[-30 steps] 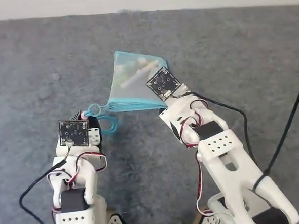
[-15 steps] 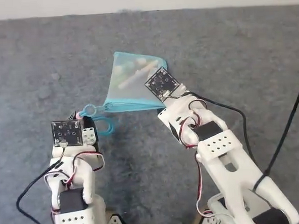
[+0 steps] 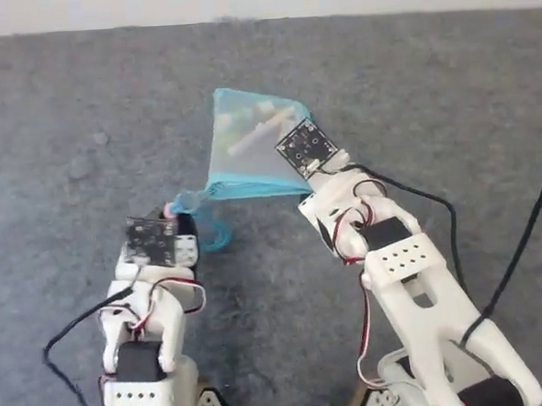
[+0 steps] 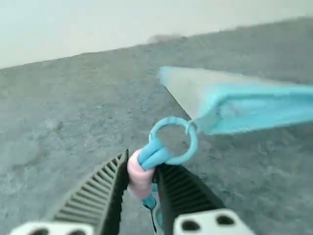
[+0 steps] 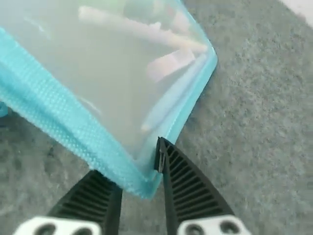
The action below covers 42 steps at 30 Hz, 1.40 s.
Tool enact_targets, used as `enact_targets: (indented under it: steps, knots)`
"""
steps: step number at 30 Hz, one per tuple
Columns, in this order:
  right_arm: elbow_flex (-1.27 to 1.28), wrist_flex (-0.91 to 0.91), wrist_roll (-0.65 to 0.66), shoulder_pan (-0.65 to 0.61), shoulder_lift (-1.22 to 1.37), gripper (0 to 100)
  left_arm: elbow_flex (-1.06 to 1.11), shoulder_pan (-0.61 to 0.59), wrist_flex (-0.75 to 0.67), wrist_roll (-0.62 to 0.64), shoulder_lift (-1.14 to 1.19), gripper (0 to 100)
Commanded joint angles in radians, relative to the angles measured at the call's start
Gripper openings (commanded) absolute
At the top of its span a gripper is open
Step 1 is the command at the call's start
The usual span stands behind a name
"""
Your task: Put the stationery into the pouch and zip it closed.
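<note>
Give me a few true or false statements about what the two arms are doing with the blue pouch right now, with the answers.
1. The left end effector is shut on the zipper pull. True.
2. The right end effector hangs open, clear of the pouch. False: it is clamped on the pouch's corner.
3. The stationery lies loose outside the pouch. False: it shows through the pouch's see-through wall, inside.
4. The zipper pull carries a ring and a pink bead. True.
</note>
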Motion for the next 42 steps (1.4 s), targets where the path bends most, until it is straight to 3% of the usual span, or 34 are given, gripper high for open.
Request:
enact_targets:
  steps: [1, 4, 8, 22, 27, 32, 35, 42]
  knots:
    - [-0.057, 0.076, -0.061, 0.047, -0.001, 1.8, -0.007, 0.087, -0.025, -0.049, 0.003, 8]
    - [-0.075, 0.133, -0.109, 0.045, -0.002, 11.7, -0.007, 0.110, -0.009, -0.075, 0.003, 15]
    - [-0.072, 0.148, -0.112, 0.042, -0.044, 21.4, -0.008, 0.115, -0.008, -0.078, 0.003, 17]
    - [0.120, 0.145, -0.112, 0.028, -0.367, 16.6, -0.021, 0.117, 0.021, -0.081, 0.003, 17]
    - [0.123, 0.153, -0.118, 0.013, -0.374, 16.7, -0.077, 0.146, 0.118, -0.077, 0.003, 24]
    - [0.118, 0.154, -0.117, 0.013, -0.375, 26.2, -0.148, 0.183, 0.206, -0.075, 0.002, 25]
    - [0.117, 0.154, -0.112, 0.016, -0.377, 29.6, -0.173, 0.135, 0.207, -0.075, 0.002, 25]
    - [0.107, 0.220, -0.118, 0.012, -0.418, 25.0, -0.205, 0.025, 0.204, -0.075, 0.002, 25]
